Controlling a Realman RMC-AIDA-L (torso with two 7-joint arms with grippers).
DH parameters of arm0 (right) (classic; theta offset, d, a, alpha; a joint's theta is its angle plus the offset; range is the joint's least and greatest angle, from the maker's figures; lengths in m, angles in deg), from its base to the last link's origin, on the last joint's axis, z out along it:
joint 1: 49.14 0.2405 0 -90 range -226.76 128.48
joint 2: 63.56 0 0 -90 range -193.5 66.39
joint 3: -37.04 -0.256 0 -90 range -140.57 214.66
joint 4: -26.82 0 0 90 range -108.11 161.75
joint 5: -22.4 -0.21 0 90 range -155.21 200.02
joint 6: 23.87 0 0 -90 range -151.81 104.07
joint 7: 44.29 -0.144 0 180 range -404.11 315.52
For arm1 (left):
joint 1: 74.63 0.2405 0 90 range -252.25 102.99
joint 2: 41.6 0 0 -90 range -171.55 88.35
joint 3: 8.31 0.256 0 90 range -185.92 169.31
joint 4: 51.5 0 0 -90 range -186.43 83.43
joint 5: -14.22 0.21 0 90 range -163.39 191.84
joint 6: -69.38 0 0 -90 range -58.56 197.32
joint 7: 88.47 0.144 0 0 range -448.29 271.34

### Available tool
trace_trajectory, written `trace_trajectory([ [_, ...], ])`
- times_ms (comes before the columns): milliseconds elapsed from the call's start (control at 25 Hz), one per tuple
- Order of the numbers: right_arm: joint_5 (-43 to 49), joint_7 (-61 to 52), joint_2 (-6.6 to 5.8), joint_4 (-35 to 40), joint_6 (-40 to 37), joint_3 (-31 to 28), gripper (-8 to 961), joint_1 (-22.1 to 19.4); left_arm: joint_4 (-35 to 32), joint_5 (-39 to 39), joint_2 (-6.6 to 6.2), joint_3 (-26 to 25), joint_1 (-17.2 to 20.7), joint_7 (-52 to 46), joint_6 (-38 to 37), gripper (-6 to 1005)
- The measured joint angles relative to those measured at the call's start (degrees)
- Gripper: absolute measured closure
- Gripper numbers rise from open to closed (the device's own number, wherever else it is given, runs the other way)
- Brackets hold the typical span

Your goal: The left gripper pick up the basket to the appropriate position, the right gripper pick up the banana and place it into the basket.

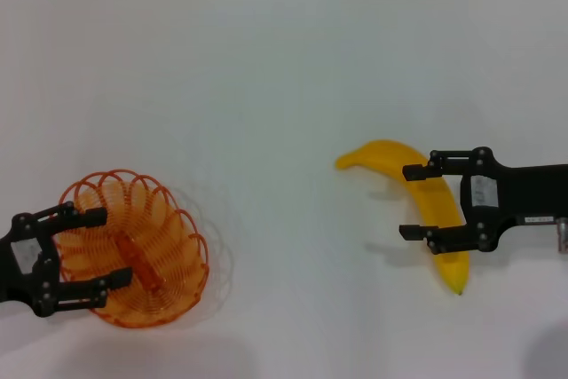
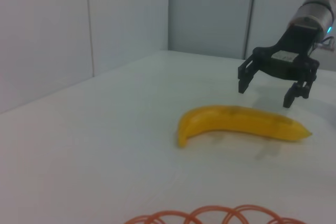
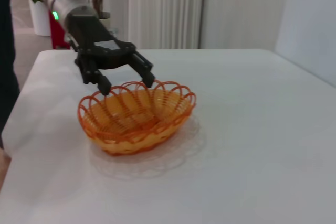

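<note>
Glossy orange wire basket (image 3: 137, 116); matt white table (image 1: 284, 86).

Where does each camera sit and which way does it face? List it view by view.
Head view: on the robot's head, looking down at the white table; shows the left gripper open at the basket rim and the right gripper open over the banana.
Left wrist view: on the left arm, facing across the table at the banana and right gripper; own fingers unseen.
Right wrist view: on the right arm, facing the basket and left gripper.
Shared: head and left wrist views both show the banana.
</note>
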Motion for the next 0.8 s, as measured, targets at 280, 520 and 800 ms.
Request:
trace_trajectory([
  [280,0.01,0.03,0.08,-0.68,0.18,0.38,184,0.21,0.69,0.06,0.00,-0.27,-0.48,0.00,0.00,103],
  [520,-0.25,0.03,0.08,-0.71,0.21,0.38,185,0.25,0.69,0.09,0.00,-0.41,-0.50,0.00,0.00,104],
  [800,-0.26,0.03,0.08,-0.70,0.21,0.38,186,0.10,-1.03,-5.26,-0.29,-1.83,-0.65,-1.72,-2.15,104],
])
